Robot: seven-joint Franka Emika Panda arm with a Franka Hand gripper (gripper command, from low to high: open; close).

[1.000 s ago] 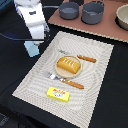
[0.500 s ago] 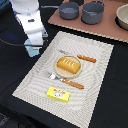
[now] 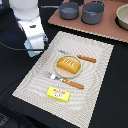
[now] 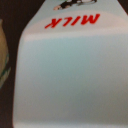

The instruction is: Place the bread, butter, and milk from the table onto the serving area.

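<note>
The bread (image 3: 67, 64) lies on the round plate (image 3: 56, 71) in the middle of the striped placemat (image 3: 97, 55). The butter (image 3: 58, 93) lies flat on the placemat near its front edge. The milk (image 4: 65, 75) fills the wrist view, its red "MILK" lettering showing. In the exterior view the milk (image 3: 31, 50) is only a pale-blue patch under my gripper (image 3: 35, 46), at the placemat's left edge on the table (image 3: 15, 75). My gripper is low over the milk. Its fingers are hidden in both views.
An orange-handled knife (image 3: 86, 58) and fork (image 3: 67, 81) flank the plate. A pinkish-brown board (image 3: 107, 27) at the back holds two grey pots (image 3: 69, 9) (image 3: 93, 11) and a bowl (image 3: 123, 17). A cable runs along my arm at the exterior view's left.
My arm has come down over the milk. The bread, the butter and the cutlery have not moved.
</note>
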